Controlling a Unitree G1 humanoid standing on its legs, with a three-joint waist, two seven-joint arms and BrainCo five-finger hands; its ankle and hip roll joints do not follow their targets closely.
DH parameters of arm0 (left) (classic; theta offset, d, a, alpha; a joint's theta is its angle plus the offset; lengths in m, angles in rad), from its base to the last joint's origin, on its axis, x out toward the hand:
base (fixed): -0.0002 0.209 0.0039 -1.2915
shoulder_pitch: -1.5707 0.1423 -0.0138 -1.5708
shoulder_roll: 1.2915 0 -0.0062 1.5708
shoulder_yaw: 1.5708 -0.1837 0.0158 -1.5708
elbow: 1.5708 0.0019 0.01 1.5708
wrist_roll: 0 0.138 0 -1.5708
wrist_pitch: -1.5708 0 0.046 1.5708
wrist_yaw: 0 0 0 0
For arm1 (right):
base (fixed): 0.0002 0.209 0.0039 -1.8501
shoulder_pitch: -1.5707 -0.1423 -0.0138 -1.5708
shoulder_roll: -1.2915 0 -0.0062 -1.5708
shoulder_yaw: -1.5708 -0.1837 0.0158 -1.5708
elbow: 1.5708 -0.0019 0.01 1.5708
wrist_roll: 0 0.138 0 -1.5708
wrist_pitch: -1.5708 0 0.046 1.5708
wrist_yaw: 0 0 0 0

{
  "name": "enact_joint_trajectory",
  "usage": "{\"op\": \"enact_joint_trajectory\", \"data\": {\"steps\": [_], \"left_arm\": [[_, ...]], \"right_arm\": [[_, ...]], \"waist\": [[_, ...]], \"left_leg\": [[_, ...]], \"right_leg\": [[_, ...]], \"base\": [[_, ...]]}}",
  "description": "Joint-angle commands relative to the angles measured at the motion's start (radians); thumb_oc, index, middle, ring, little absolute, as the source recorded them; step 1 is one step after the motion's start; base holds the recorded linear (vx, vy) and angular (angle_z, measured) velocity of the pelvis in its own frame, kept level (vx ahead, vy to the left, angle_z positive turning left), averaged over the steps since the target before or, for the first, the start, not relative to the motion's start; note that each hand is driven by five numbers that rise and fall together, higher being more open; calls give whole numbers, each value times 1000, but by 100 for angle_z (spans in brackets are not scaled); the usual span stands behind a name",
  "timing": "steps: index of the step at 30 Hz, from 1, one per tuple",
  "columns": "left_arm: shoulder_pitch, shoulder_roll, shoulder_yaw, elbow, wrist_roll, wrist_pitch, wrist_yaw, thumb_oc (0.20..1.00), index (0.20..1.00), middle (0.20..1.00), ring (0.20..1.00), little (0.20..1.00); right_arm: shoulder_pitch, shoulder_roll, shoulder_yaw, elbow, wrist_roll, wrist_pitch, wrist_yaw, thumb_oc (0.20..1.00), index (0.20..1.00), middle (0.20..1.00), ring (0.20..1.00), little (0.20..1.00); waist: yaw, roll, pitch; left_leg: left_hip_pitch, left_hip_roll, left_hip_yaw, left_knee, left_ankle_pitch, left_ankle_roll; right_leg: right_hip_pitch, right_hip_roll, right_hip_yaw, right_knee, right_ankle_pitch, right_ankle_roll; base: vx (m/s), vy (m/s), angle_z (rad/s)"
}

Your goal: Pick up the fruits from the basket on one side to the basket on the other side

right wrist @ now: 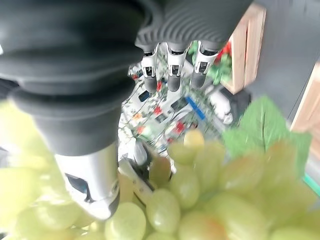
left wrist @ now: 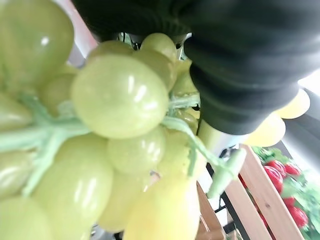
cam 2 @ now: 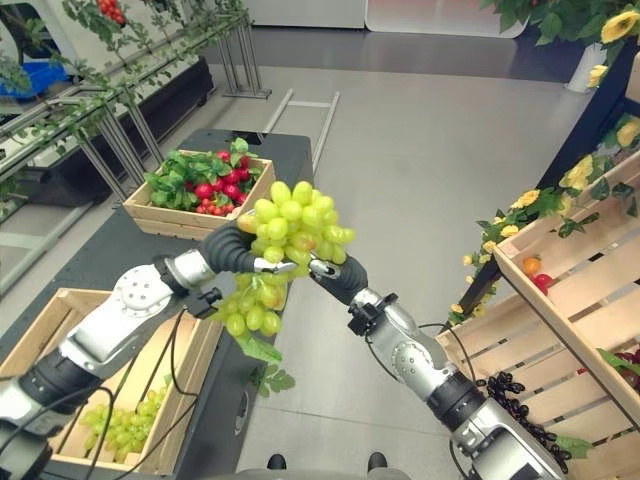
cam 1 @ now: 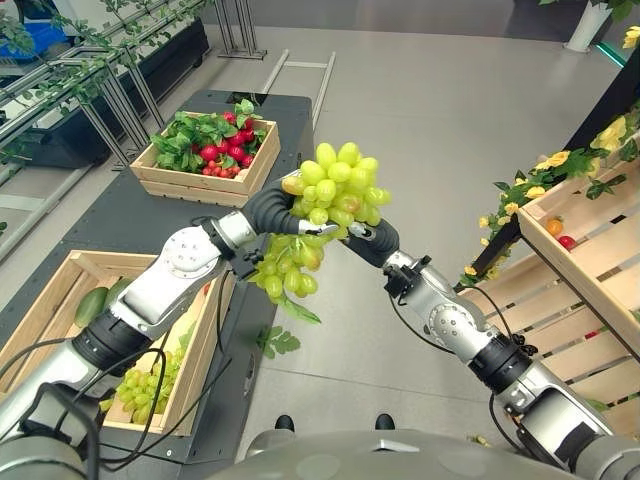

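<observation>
Centre of the left eye view: a large bunch of pale green grapes (cam 1: 330, 195) with a green leaf hanging at its lower end is held in the air above the grey floor, between the two arms. The left robot hand (cam 1: 272, 208), entering from the lower left, meets the bunch on its left side; its dark ribbed cover is visible and a silver fingertip shows below the upper grapes, the fingers curled round the stem. The right robot hand (cam 1: 368, 238), entering from the lower right, touches the bunch on its lower right side; in the right wrist view its silver dark-tipped fingers (right wrist: 172, 70) extend fairly straight past the grapes, not wrapped round them, so the hand reads as spread apart. Lower left of the frame: a light wooden slatted crate (cam 1: 60, 290) on the dark grey table (cam 1: 150, 215) holds a second bunch of green grapes (cam 1: 145, 388) and a green oval fruit (cam 1: 90, 305). Upper left centre: another light wooden crate (cam 1: 205, 185), further along the same table, holds red round fruits with green leaves (cam 1: 215, 145). Right edge: a tilted wooden shelf rack (cam 1: 590, 250) with yellow flowers (cam 1: 555, 160) along its top and small red and orange fruits on it.
</observation>
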Motion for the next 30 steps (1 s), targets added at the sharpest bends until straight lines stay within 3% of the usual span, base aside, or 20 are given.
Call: {"op": "enact_joint_trajectory", "data": {"steps": [1,10,30], "left_arm": [[-142,-20,-13,-6,-31,-42,25,200,200,200,200,200],[-98,-32,20,12,22,-49,14,200,200,200,200,200],[2,-27,126,154,204,-53,48,200,200,200,200,200]], "right_arm": [[-72,53,13,-117,80,-30,6,1000,1000,1000,1000,1000],[-41,55,-38,-205,96,-67,26,1000,1000,1000,1000,1000],[54,17,-52,-319,121,-45,73,1000,1000,1000,1000,1000]], "waist": [[-2,-48,-42],[-6,-43,-40],[-7,-40,-34]], "left_leg": [[32,-45,17,20,-69,24],[36,-42,19,15,-66,23],[34,-34,18,20,-62,19]], "right_leg": [[-6,-34,-9,51,-9,73],[-4,-35,-12,46,-5,73],[5,-35,-25,49,-11,71]], "base": [[36,-7,-8],[-7,-7,-1],[-1,-2,-1]]}}
